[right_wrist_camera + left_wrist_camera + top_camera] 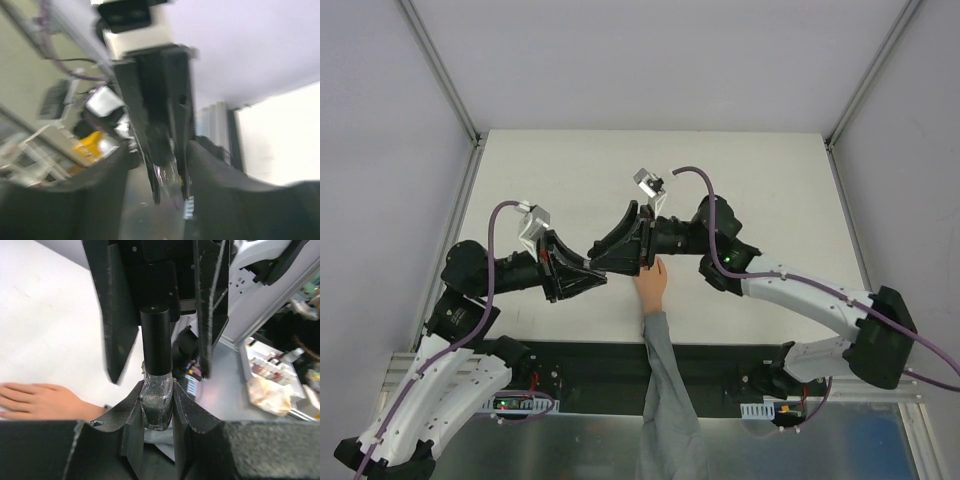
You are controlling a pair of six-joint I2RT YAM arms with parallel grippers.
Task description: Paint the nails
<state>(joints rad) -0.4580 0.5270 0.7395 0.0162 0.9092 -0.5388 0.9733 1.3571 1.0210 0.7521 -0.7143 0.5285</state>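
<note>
Look for the nails point(657, 266) at the far tips of the mannequin hand point(651, 287), lying flat on the table point(570, 170) close to its near edge, with fingers toward the far side and the grey sleeve point(665, 380) trailing back between the two arm bases. Too small to tell from the skin, and no paint to be seen on them, so judged well short of any painting. Just left of those fingertips, find the bottle point(157, 405), clear glass, pinched at its body by the left pincer point(157, 392), pressed onto the glass from both sides. Held seemingly clear of the table, presumably to offer the black cap point(156, 340) straight into the right pincer point(161, 376). Seen spread around that cap, with a gap on one side, so not clamping it as far as can be told; too blurred in the right wrist view for a firmer word. Probably set up this way to twist off the cap and draw out a brush, though only a guess, with no brush visible. As for pose: left arm point(470, 275) folded low and reaching rightward across the table; right arm point(800, 295) stretched in from the right, wrist turned leftward to meet the other nearly head-on, right beside the far end of the mannequin hand.
</note>
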